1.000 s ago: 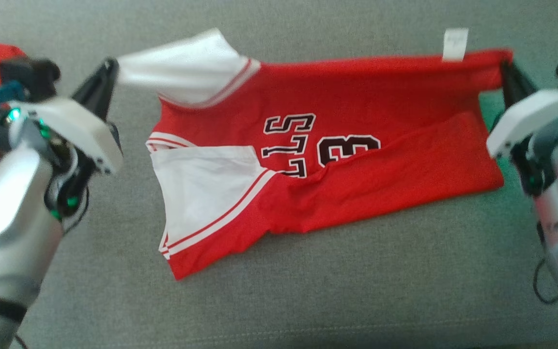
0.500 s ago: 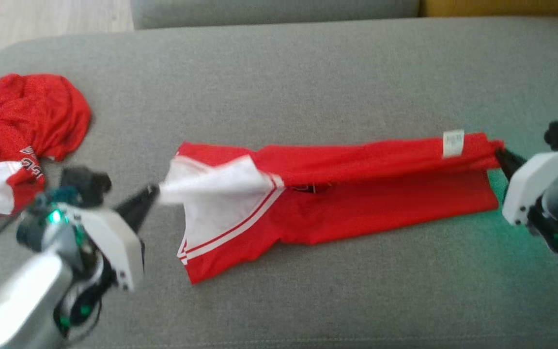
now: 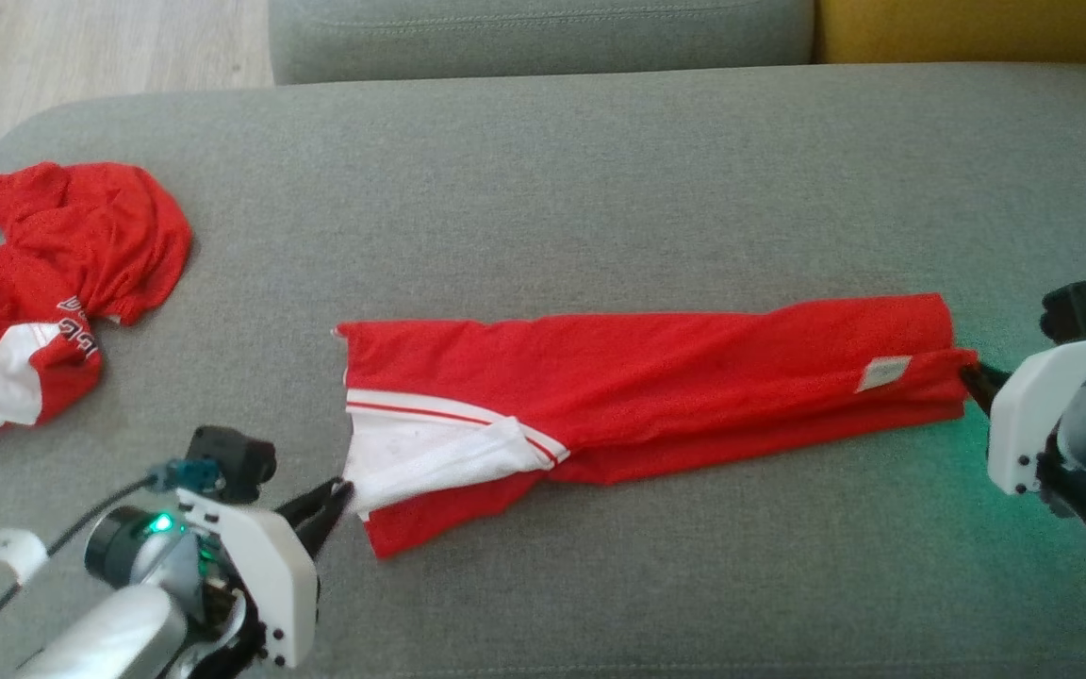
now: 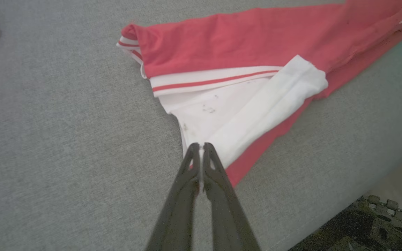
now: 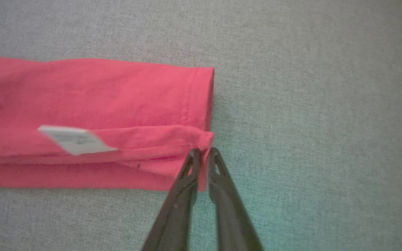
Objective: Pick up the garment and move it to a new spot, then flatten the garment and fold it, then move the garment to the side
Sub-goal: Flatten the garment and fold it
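Head view is showing the garment point(image 3: 656, 377) lying on the grey sofa cushion point(image 3: 543, 189), doubled lengthwise into a long red strip running across the middle of the seat. The left tool point(image 3: 340, 490) is pinching the edge of the white sleeve point(image 3: 430, 457) at the strip's left end. The left wrist view is showing its fingers pressed together with a sliver of white cloth between the tips. The right tool point(image 3: 969, 379) is nipping the folded hem corner at the right end, near the white label point(image 3: 882, 373); in the right wrist view its fingers are sitting almost closed on red fabric. A second red garment point(image 3: 62, 273) is lying crumpled well apart at the cushion's far left.

The cloth is looking light, thin and limp, so it is probably going to sag and bunch wherever it is not being supported, and the smooth knit may be prone to slipping out of a shallow pinch. Taking hold at hemmed edges and corners, through all layers at once, is looking like the safest choice. The loose lower flap near the sleeve is at risk of unfolding.
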{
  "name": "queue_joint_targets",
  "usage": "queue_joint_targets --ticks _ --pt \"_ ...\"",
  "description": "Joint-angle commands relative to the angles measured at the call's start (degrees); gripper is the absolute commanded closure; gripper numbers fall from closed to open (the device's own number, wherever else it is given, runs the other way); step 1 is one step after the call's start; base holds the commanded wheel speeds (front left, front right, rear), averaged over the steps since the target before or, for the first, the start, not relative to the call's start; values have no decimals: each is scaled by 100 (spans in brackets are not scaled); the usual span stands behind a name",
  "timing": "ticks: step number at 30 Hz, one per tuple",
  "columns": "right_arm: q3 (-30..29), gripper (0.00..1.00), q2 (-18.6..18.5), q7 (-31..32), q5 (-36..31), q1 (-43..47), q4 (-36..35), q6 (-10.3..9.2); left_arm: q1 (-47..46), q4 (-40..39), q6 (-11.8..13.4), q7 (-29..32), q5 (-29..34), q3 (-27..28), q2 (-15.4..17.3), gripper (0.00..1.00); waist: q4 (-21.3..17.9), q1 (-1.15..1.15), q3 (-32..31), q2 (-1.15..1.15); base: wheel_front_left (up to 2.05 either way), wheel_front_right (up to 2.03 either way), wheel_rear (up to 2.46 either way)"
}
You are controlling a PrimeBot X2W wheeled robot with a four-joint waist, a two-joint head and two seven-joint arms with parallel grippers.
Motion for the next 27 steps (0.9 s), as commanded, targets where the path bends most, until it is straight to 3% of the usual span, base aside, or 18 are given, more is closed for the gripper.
queue_joint_targets --ticks 1,7,12,16,22,27 --pt "-73 0 -181 -31 -27 22 -130 19 -226 -18 57 -119 134 242 134 0 -22 0 -23 0 0 0 0" --pt "-462 0 -84 -308 -141 110 -236 19 -114 294 297 -658 2 525 -101 0 -79 0 -219 0 0 0 0" --pt "-936 0 230 -1126 -275 304 -611 19 -8 353 670 -1682 -390 1258 -570 0 -100 0 -419 0 0 0 0" --pt "-1314 0 612 -1815 -434 583 -931 19 160 362 808 -2330 -649 1712 -961 0 -100 0 -559 0 0 0 0" --pt "-1751 0 1331 -2658 -840 1108 -1377 19 511 277 711 -2588 -482 2436 -1543 0 -101 0 -657 0 0 0 0" --pt "-1936 0 1729 -3041 -1446 1473 -1480 19 1025 224 365 -2593 -34 3448 -2426 0 -105 0 -664 0 0 0 0"
